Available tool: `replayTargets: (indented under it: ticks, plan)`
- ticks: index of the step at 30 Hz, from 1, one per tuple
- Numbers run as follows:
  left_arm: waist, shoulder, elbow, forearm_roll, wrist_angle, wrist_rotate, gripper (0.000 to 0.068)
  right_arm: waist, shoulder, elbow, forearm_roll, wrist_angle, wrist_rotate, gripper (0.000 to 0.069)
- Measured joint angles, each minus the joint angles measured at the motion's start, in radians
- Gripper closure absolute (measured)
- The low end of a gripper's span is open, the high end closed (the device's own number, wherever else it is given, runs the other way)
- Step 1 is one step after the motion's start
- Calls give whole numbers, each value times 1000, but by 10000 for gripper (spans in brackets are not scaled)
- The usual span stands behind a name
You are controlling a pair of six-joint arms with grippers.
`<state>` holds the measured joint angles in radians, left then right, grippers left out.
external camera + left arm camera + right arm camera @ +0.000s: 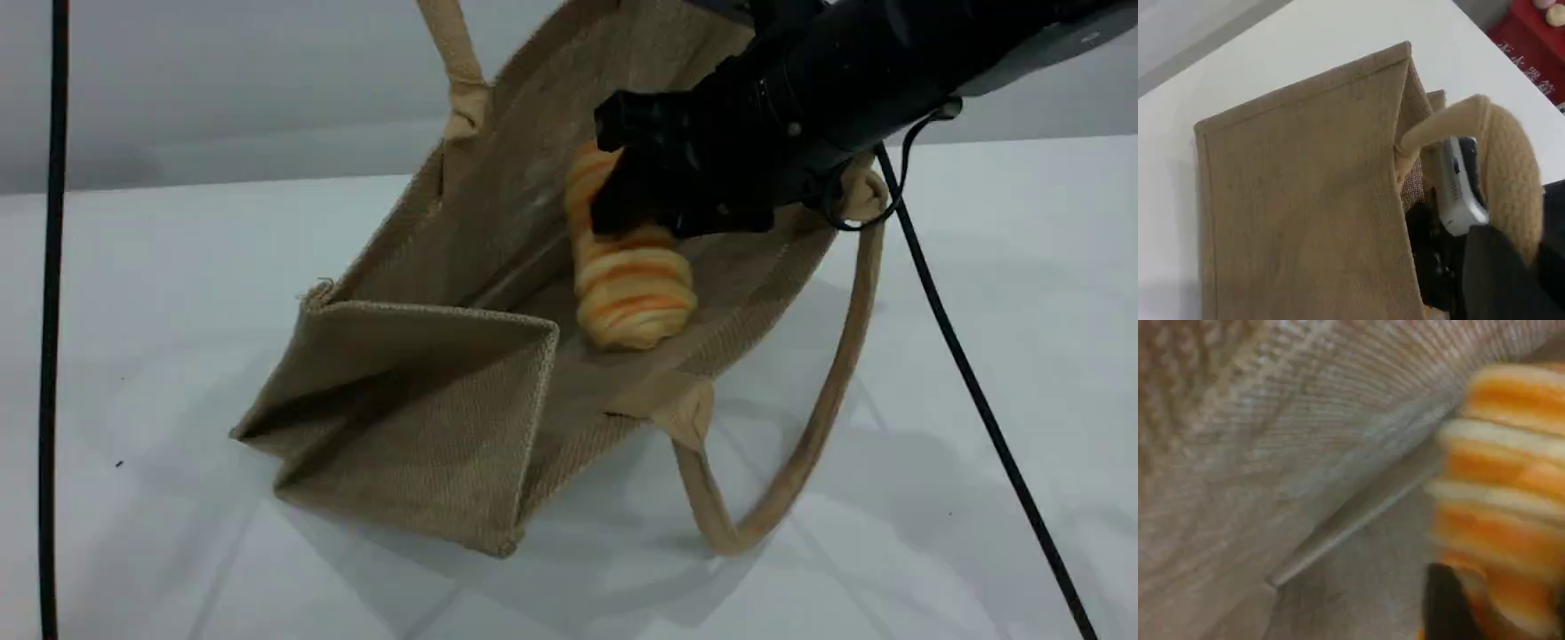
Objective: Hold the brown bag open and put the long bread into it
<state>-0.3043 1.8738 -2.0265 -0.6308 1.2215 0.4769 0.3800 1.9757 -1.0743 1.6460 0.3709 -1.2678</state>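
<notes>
The brown bag [427, 400] lies tilted on the white table with its mouth held open toward the upper right. Its upper handle [455, 62] runs off the top edge. In the left wrist view that handle [1508, 167] loops over my left gripper [1475, 230], which is shut on it beside the bag's outer wall [1305, 200]. My right gripper [636, 209] reaches into the mouth, shut on the upper half of the long bread [633, 289]. The loaf's lower end hangs just inside the bag. Up close, the striped bread [1498, 487] sits by a dark fingertip [1445, 603] against the lining.
The bag's lower handle [827, 400] droops onto the table at the front right. A black cable [978, 391] trails from the right arm across the table, and another cable [49, 356] hangs down the left side. A red box [1531, 33] stands beyond the table edge.
</notes>
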Motion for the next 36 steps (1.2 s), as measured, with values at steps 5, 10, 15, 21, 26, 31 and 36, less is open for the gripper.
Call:
replayTargets:
  ticks: [5, 10, 15, 21, 26, 31, 36]
  plan:
    - [0, 0, 0, 3, 0, 0, 590, -1, -32, 0, -37, 76, 7, 141]
    - [0, 9, 0, 3, 0, 0, 590, -33, -142, 0, -175, 189, 91, 119]
    - [0, 29, 0, 2, -1, 0, 590, -122, -309, 0, -403, 305, 279, 153]
    - [-13, 65, 9, -2, -3, 1, 590, -238, -507, 0, -701, 430, 513, 160]
    - [-55, 117, 9, 2, -3, 4, 590, -315, -661, 0, -887, 569, 684, 160]
    - [-93, 199, 10, 38, -3, 6, 590, -321, -802, 0, -1043, 640, 823, 160]
    - [-132, 301, 10, 62, -4, 6, 590, -321, -956, 0, -1204, 700, 964, 162]
